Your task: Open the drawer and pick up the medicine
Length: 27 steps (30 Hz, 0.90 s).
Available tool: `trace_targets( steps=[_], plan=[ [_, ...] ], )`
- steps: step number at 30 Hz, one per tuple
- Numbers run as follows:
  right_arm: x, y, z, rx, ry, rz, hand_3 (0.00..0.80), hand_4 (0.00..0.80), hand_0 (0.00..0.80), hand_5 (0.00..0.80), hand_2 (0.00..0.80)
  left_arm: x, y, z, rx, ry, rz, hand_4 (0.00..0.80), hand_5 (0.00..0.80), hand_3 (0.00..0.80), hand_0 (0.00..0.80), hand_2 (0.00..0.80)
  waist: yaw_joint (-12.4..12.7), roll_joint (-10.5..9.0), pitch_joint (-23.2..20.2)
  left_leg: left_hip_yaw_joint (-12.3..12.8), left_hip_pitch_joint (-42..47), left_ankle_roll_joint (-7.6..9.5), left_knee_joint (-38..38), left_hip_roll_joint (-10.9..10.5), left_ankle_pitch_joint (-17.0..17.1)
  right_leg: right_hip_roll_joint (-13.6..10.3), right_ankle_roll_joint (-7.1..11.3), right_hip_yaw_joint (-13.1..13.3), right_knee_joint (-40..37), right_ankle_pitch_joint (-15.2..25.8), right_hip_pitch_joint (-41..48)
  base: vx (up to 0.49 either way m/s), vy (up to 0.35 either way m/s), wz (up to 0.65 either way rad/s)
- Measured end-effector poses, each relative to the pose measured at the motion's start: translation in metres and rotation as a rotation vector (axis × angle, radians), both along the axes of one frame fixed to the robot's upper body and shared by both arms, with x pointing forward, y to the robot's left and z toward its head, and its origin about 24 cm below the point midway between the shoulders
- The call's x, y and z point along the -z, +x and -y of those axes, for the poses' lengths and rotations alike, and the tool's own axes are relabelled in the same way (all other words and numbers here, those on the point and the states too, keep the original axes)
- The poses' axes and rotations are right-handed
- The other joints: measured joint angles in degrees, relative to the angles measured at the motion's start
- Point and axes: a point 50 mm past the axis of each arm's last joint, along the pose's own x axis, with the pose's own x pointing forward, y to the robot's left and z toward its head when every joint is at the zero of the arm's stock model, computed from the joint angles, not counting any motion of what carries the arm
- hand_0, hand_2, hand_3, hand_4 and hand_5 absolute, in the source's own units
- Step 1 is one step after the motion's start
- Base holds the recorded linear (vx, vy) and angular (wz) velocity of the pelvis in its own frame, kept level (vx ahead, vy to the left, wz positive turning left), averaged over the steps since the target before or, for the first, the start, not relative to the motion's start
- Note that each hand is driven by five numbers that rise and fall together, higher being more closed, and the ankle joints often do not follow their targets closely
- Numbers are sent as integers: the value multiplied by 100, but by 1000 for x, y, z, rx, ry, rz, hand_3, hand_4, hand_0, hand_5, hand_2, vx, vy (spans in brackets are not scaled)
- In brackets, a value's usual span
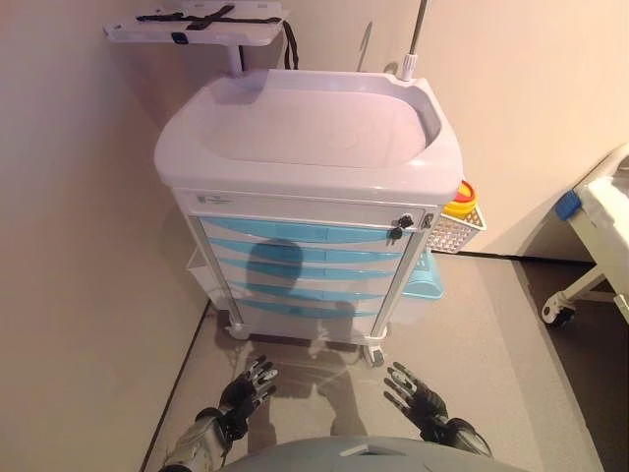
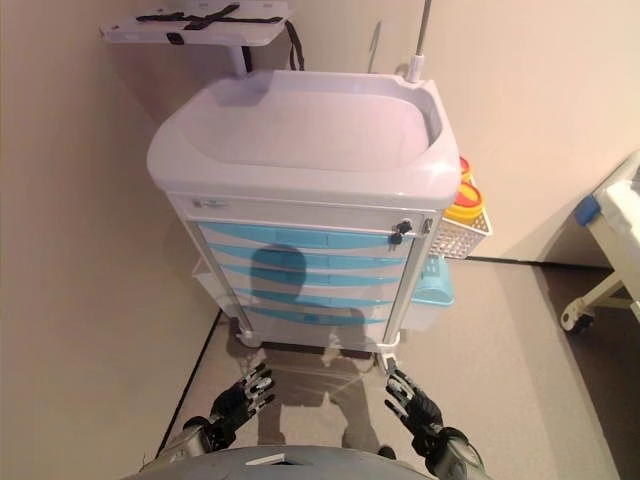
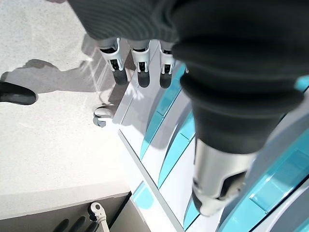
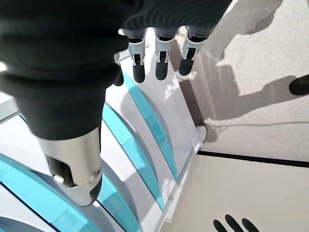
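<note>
A white medical cart [image 1: 305,133] stands against the wall, with several light-blue drawers [image 1: 305,258] in its front, all closed. No medicine shows in any view. My left hand [image 1: 248,387] hangs low in front of the cart at the lower left, fingers straight, holding nothing. My right hand [image 1: 417,392] hangs low at the lower right, fingers straight and empty. Both are well below and short of the drawers. The drawer fronts also show in the left wrist view [image 3: 169,145] and the right wrist view [image 4: 140,140].
A wire basket [image 1: 454,232] with a yellow and red container [image 1: 462,200] hangs on the cart's right side. A blue bin [image 1: 425,278] sits below it. A white shelf with black straps [image 1: 201,25] stands behind. A bed frame on castors [image 1: 590,265] is at the right.
</note>
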Motion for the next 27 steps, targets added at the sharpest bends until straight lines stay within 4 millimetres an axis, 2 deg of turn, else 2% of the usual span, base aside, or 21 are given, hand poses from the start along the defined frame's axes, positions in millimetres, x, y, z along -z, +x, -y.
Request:
trace_targets(
  steps=[12,27],
  plan=[
    [0,-1,-2,-14,0,-3,0,0,0,0,0,-1,-1,3,-1,-70,3,0,0,0,0,0,0,9,-2,-2,1,0,0,-1,0,0,0,0,0,1,1,0,0,0],
    [0,-1,-2,-18,6,1,0,0,0,0,0,1,-4,2,-17,-53,-16,0,0,0,0,0,0,12,0,-4,1,0,0,-1,0,0,0,-1,0,1,2,0,0,0]
  ],
)
